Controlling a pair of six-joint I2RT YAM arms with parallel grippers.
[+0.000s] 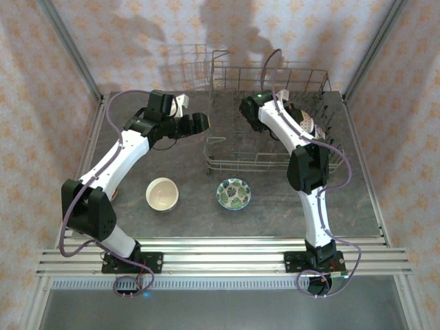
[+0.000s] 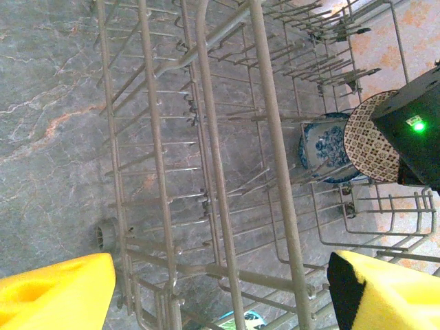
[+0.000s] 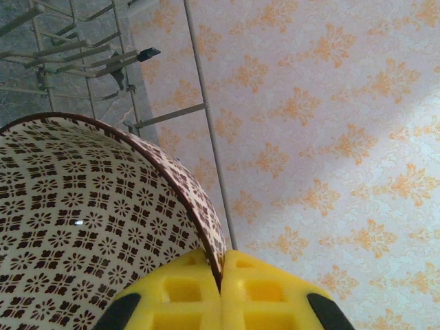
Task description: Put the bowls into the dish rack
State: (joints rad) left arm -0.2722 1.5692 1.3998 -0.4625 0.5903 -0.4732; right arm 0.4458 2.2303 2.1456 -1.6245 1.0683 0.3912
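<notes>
The dark marbled table [image 1: 350, 206] is carrying the wire dish rack [image 1: 237, 165] toward its far right, while a cream bowl [image 1: 162, 194] and a green-patterned bowl [image 1: 234, 194] are sitting apart nearer the front.

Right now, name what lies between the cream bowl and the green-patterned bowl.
Nothing but bare table, from cream bowl to green-patterned bowl, in the top external view.

The left arm [image 1: 113, 161] rises from its base and bends to the right at the wrist; the left gripper [image 2: 220, 295] has its fingers spread wide, holding nothing; the right arm [image 1: 311, 199] reaches forward and leans left; the right gripper [image 3: 221, 278] pinches the rim of a patterned bowl [image 3: 69, 227], fingers pressed together.
</notes>
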